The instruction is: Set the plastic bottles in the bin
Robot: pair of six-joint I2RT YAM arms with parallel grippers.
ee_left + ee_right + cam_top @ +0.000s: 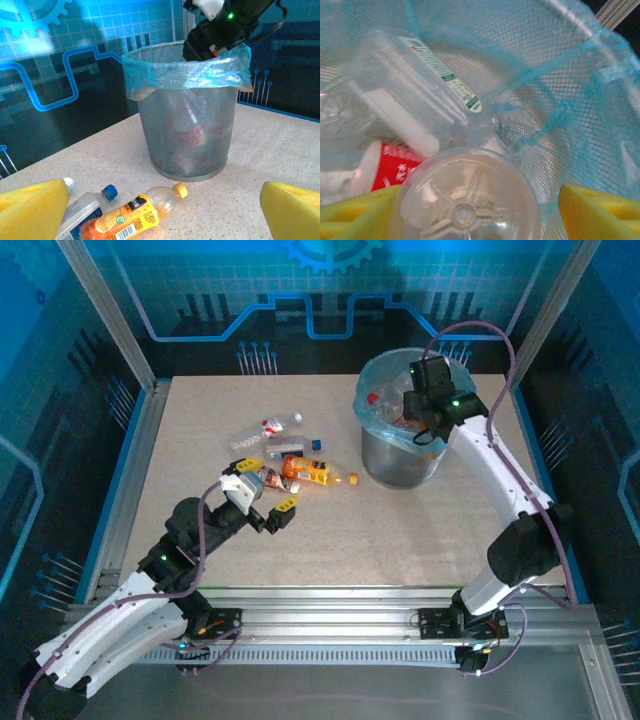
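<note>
Top external view: the left tool (pixel 266 490) is held well above the counter (pixel 400 540) with its yellow pads (pixel 285 507) spread wide and nothing between them. A loose heap of plastic bottles (pixel 290 452) lies just ahead of it. The bin (pixel 400 462), a mesh bucket lined with a light-blue bag (pixel 372 418), stands beyond the heap and off to that tool's right. The right tool (pixel 412 418) is dipped into the bin's mouth.

From the left wrist, an orange-labelled bottle (pixel 131 215) with a yellow cap lies on its side just ahead of the tool, between its two pads. A blue-capped bottle (pixel 89 206) touches it on the left-pad side. The bin stands upright further ahead.

From the right wrist, the right tool's pads (pixel 602 210) stand apart inside the bag. A clear bottle (pixel 465 195) sits base-up between them, against the left pad, with a gap before the right one. Whether anything still grips it I cannot tell. Below that tool, more bottles lie in the bin, one with a red label (pixel 395 171).
</note>
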